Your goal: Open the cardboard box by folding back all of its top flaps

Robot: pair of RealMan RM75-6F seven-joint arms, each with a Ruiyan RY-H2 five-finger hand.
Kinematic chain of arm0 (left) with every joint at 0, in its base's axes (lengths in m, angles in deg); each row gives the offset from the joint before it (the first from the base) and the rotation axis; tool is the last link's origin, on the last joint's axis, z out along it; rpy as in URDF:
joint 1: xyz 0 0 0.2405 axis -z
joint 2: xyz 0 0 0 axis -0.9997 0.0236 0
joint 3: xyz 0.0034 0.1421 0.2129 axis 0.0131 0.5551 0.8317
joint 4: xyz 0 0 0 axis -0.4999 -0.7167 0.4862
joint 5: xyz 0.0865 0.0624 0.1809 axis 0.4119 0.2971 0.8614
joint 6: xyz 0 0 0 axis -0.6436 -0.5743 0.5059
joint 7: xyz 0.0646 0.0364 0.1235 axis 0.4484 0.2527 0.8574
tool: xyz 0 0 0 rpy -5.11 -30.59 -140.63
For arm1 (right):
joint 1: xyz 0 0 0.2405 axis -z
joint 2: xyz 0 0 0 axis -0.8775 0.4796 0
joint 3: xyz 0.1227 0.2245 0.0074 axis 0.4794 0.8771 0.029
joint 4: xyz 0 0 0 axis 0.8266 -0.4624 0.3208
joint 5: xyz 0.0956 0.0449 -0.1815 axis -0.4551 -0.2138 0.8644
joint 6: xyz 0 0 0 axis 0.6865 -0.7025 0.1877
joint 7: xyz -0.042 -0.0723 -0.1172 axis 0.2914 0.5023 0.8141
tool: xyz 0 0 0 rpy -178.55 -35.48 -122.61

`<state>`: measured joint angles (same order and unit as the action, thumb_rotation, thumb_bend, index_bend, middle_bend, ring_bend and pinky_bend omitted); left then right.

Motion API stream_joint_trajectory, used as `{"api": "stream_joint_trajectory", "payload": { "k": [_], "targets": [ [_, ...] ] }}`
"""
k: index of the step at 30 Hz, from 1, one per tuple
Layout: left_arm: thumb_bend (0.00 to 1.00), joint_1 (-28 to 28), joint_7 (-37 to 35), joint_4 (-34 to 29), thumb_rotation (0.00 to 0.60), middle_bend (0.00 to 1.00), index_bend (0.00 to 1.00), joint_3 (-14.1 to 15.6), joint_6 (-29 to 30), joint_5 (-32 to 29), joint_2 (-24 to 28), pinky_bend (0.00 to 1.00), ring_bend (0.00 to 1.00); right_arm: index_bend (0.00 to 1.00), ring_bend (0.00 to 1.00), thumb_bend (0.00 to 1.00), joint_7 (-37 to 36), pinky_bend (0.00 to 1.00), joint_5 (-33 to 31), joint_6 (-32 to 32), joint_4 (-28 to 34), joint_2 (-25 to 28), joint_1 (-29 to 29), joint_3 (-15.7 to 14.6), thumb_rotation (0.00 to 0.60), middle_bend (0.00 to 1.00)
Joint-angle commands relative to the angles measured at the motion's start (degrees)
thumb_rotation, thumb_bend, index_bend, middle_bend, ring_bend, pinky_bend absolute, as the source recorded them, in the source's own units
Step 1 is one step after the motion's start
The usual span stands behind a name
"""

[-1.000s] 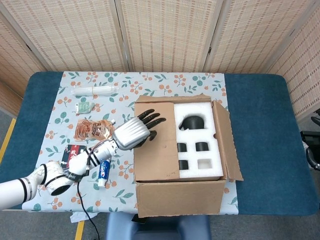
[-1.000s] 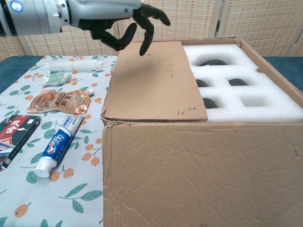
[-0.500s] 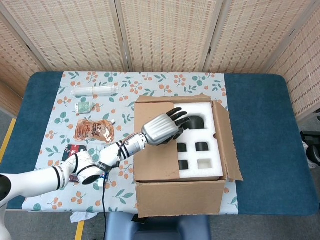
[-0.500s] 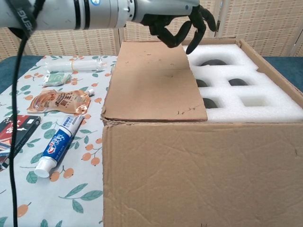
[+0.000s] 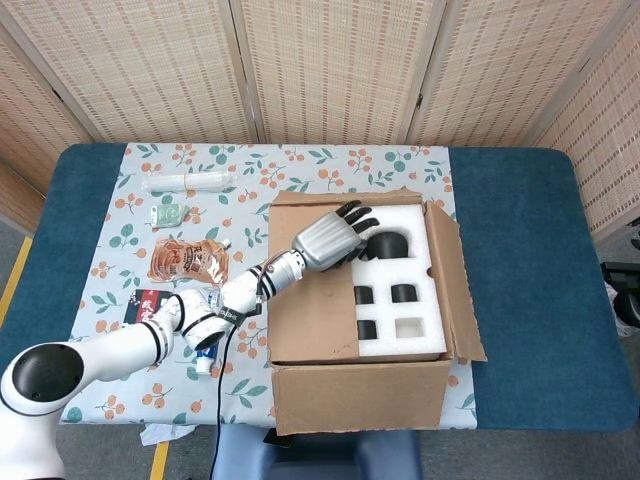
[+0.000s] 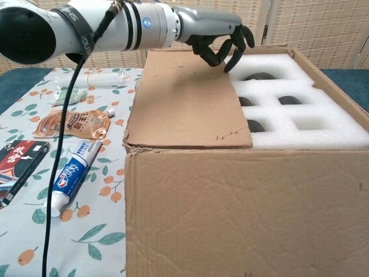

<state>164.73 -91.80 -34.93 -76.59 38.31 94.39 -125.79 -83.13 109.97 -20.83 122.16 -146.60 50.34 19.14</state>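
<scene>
Behind: woven rattan screen panels (image 5: 330, 60) in pale wooden frames, folded in a zigzag. Below them, a blue-covered desk (image 5: 520, 280), with a floral-printed cloth (image 5: 250, 165) spread over its left half. Grey floor (image 5: 15, 255), yellow line (image 5: 14, 280) at left. Even, soft lighting.

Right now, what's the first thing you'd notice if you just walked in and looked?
A big cardboard box at the table's near edge, white foam showing in its right half. One flap still covers the left half, and the robot's left hand reaches over that flap's inner edge, fingers curled. Left of the box lies a toothpaste tube.
</scene>
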Motion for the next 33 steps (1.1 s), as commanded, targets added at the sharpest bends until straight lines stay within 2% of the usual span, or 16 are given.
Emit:
{"api": "stream_joint_trajectory", "payload": {
  "k": [1,7,33],
  "targets": [
    [1.00,0.4,-0.7,0.3,0.600,0.16,0.62,0.7,0.3,0.6,-0.5,0.00,0.00,0.04,0.00,0.58,-0.4,0.00,-0.1,0.1,-0.7,-0.4,0.0,-0.1,0.340,0.00],
    [1.00,0.9,-0.6,-1.4,0.600,0.16,0.62,1.4,1.5,1.1,-0.3,0.00,0.00,0.04,0.00,0.58,-0.4,0.00,0.4,-0.2,-0.8,-0.6,0.0,-0.4,0.339,0.00],
    [1.00,0.9,5.1,-2.5,0.600,0.16,0.64,2.7,0.6,-3.8,-0.1,0.00,0.00,0.04,0.00,0.58,-1.1,0.00,0.4,-0.2,-1.1,-0.8,-0.1,-1.0,0.341,0.00]
  ]
}}
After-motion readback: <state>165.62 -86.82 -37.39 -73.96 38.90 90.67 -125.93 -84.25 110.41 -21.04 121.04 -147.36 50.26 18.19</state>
